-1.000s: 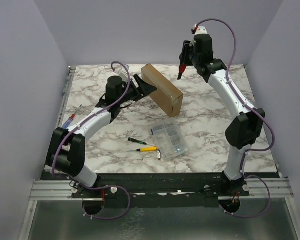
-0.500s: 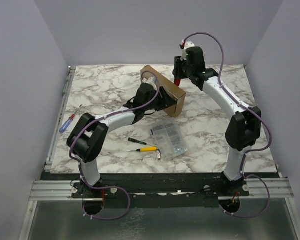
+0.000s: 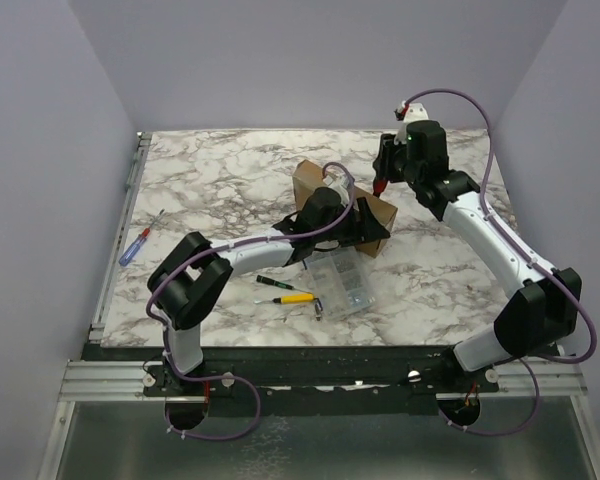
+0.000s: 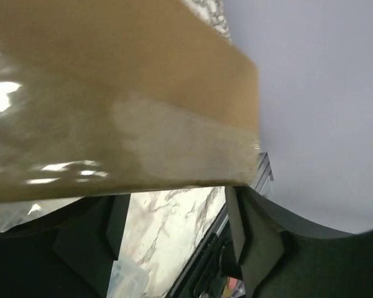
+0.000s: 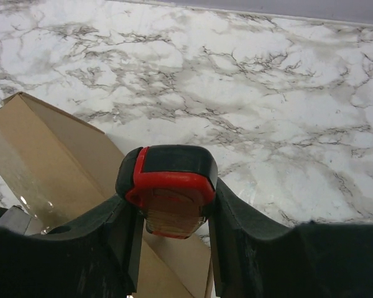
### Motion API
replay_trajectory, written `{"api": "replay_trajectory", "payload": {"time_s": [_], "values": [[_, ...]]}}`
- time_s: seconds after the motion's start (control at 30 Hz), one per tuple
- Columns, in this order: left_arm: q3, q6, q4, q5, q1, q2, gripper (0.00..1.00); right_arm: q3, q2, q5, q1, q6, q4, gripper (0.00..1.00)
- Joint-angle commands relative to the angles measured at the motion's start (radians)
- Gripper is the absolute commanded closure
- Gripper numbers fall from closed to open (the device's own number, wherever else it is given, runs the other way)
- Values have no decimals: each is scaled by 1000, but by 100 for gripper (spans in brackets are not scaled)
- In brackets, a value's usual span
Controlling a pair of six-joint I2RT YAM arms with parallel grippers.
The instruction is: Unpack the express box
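Since the earlier frame, the flat brown cardboard express box (image 3: 312, 182) had shifted from the far centre of the tabletop (image 3: 210, 170) toward its middle. The left arm had swung in from the left edge and reached across to the box. The right arm had drawn its wrist in over the box's far-right side.

The box lay at the centre of the tabletop, a little toward the far edge. Its long axis ran diagonally from far-left to near-right, and its glossy taped face showed in the left wrist view.

The left gripper (image 3: 368, 226) sat against the near long side, close to the near-right end. Its fingers stood apart, but whether they clamped the cardboard could not be determined. The right gripper (image 3: 383, 178) hovered just beside the far long side. It was pinched on a red-and-black hand tool (image 5: 168, 186), whose tip pointed down toward the box.

Judgement: the left arm was the nearer and was placed to steady the box. The tool would then have to approach from the far-right side, along the taped face.

A clear plastic compartment case (image 3: 342, 283) lay just on the near side of the box. A yellow-handled screwdriver (image 3: 296, 297) lay to the left of the case. The surface was white marble-patterned laminate, enclosed by plain lavender walls (image 3: 310, 60).
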Motion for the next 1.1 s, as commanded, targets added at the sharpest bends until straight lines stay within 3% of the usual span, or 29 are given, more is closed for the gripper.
{"api": "replay_trajectory", "payload": {"time_s": [0.0,0.2,0.4,0.57,0.7,0.83,0.93,1.07], "values": [[-60,15,-7,27,15,-68,28,2,3,35,4,-6,28,100],[-50,139,-127,164,97,-187,18,70,27,101,4,-55,42,100],[-89,185,-186,338,390,-351,18,209,74,133,4,-88,-18,100],[-75,100,-113,350,575,-339,15,292,108,56,4,-56,-42,100],[-73,-105,75,301,599,-266,16,321,125,-28,13,-61,-29,100],[19,-72,83,286,598,-155,18,310,111,-117,13,-67,-2,100],[122,-22,73,350,599,-28,28,289,86,-207,13,-71,9,100],[183,-14,75,402,590,62,31,231,26,-227,13,-61,47,100]]}}
